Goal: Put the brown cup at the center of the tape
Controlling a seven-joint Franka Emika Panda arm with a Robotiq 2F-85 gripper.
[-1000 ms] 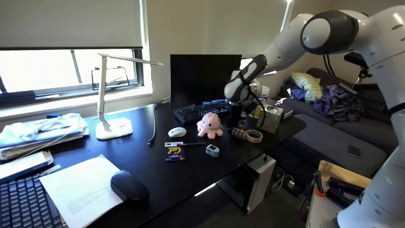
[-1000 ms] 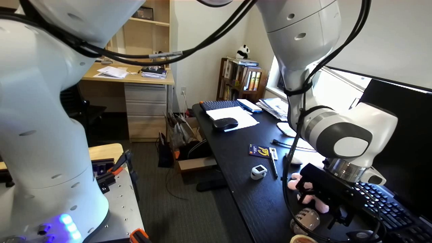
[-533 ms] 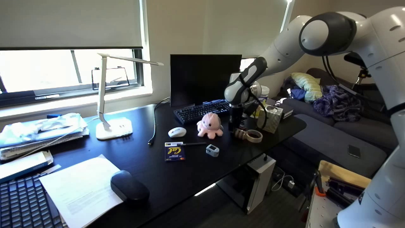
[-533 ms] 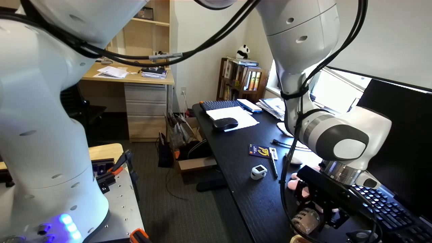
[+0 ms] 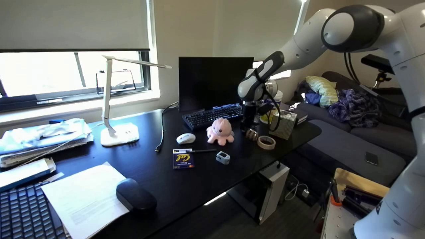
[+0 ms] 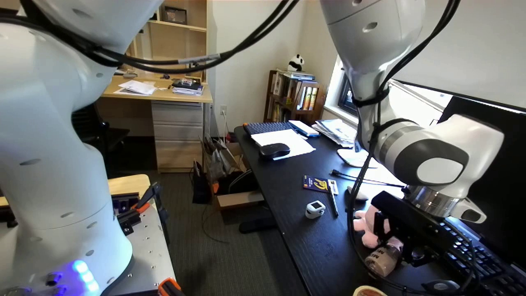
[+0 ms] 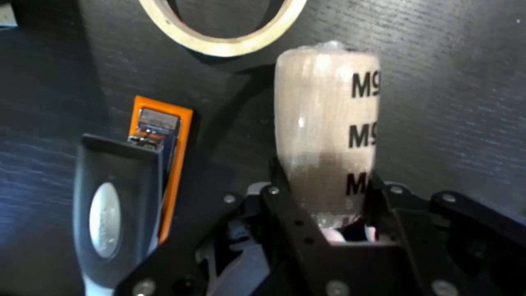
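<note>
Tape (image 7: pixel 224 47) partly outside wrist view

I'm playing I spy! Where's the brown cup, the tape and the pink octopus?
Brown cup (image 7: pixel 324 123): wrist view, its side.
Tape (image 7: pixel 223 47): wrist view, its rim.
Pink octopus (image 5: pixel 220 129): in an exterior view, its head.

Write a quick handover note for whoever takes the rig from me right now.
Gripper: shut on the brown cup.
Brown cup: held apart from the tape; it looks lifted, though its clearance over the desk is hard to judge.
Tape: lying flat on the desk.
Done: cup grasped.
Left: bring the cup over the tape's hole, lower it into the center, release and back off.
</note>
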